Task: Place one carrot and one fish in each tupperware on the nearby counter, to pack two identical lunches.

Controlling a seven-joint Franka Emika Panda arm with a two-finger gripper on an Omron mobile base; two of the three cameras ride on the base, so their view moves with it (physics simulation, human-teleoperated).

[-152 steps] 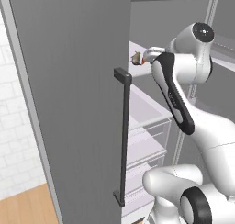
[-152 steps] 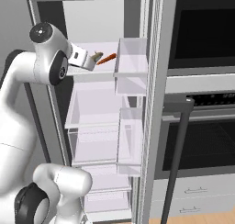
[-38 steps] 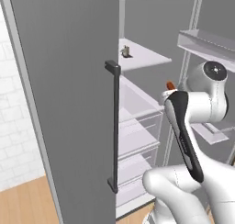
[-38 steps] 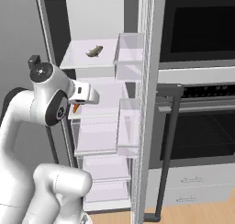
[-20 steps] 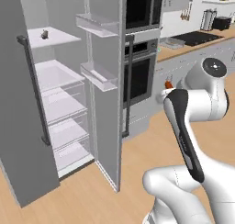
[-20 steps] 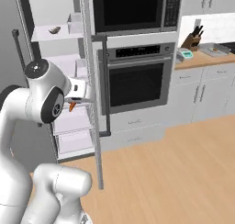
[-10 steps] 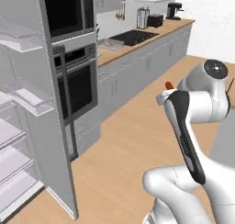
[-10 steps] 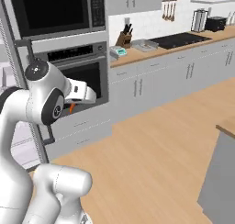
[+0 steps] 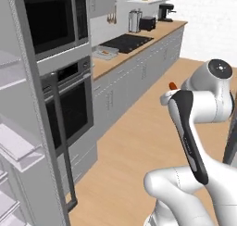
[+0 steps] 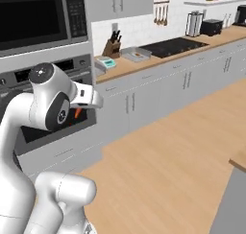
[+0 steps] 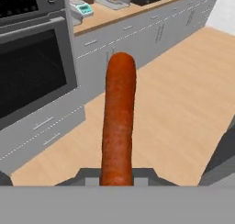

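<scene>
Between the hand's (image 11: 117,170) closed fingers, carrot (image 11: 118,126) jutting forward.

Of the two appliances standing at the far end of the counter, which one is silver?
The taller canister-like one on the left; the boxy one beside it is black.

No readable text, labels, brands or numbers anywhere. Microwave (image 10: 38,15) control panel and oven (image 11: 32,58) panel show only blurred marks; small scale (image 11: 81,8) display on the desk is illegible.
</scene>
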